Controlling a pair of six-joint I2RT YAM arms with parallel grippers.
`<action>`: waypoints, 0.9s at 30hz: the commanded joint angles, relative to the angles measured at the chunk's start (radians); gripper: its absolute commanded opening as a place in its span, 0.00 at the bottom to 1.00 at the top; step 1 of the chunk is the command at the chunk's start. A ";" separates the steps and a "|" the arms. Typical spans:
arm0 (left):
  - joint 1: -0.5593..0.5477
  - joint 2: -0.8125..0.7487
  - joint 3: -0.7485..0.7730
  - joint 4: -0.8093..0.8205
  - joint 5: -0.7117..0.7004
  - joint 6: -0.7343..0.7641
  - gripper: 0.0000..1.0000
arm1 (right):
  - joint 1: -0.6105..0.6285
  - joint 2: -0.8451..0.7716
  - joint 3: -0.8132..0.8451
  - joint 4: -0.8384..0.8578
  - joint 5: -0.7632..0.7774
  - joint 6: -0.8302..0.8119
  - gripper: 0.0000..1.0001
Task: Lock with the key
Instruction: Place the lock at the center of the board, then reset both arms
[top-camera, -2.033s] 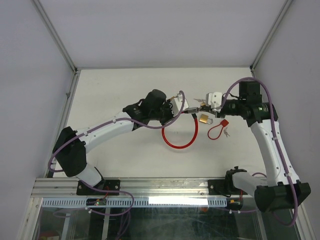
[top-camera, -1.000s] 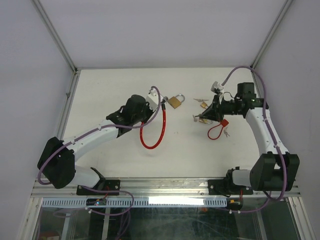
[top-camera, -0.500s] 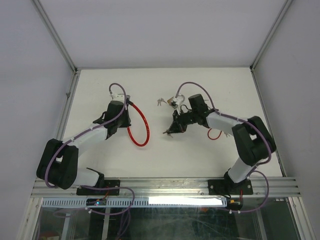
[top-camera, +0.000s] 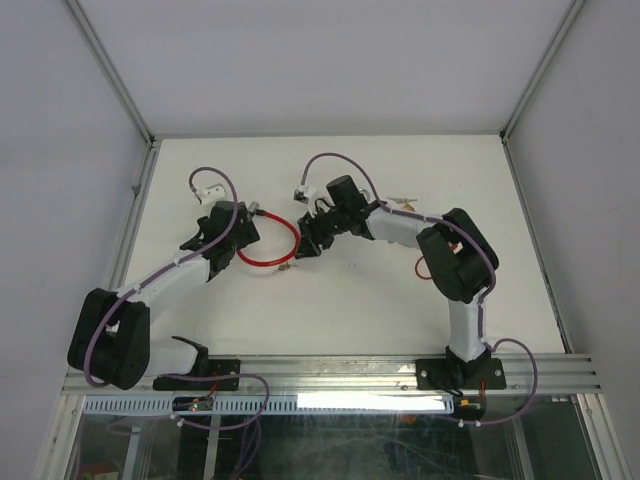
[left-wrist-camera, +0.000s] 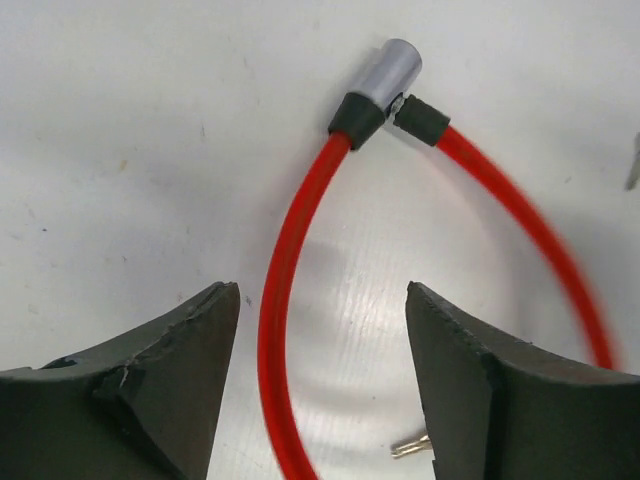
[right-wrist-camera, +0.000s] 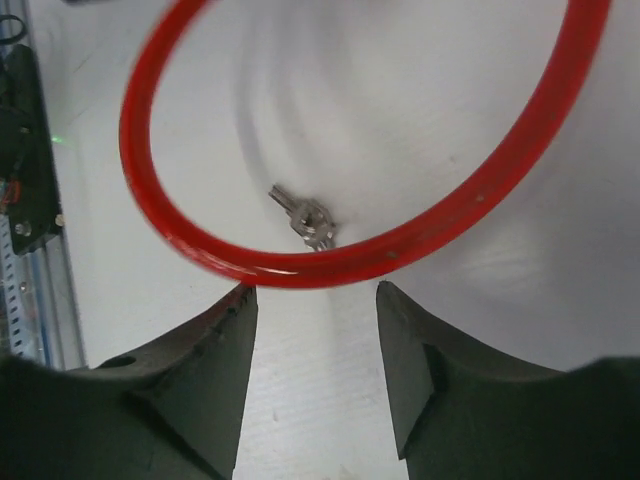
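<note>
The lock is a red cable loop (top-camera: 265, 255) lying on the white table, its silver cylinder end (left-wrist-camera: 386, 72) joined to a black-capped tip. A small silver key (right-wrist-camera: 305, 218) lies on the table just outside the loop's front edge; its tip (left-wrist-camera: 412, 445) also shows in the left wrist view. My left gripper (left-wrist-camera: 320, 295) is open just above the table, with the cable running between its fingers untouched. My right gripper (right-wrist-camera: 312, 290) is open right beside the loop's edge, and nothing sits between its fingers. From above, the left gripper (top-camera: 250, 220) and the right gripper (top-camera: 305, 243) flank the loop.
A second thin red loop (top-camera: 427, 268) lies partly behind the right arm's elbow. Small metal bits (top-camera: 404, 201) rest on the table behind the right forearm. The table's metal frame (top-camera: 140, 200) runs along the left.
Both arms have swung left across the table and both grippers have opened. The red cable, carried by the left gripper before, now lies loose on the table.
</note>
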 joint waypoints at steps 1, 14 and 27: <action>0.005 -0.183 -0.012 0.046 -0.069 -0.066 0.70 | -0.049 -0.129 0.024 -0.125 0.090 -0.138 0.55; 0.005 -0.631 -0.103 0.245 0.379 0.039 0.99 | -0.123 -0.658 -0.062 -0.314 0.334 -0.550 0.65; 0.003 -0.592 0.256 0.147 0.702 0.084 0.99 | -0.301 -0.963 0.092 -0.485 0.404 -0.318 1.00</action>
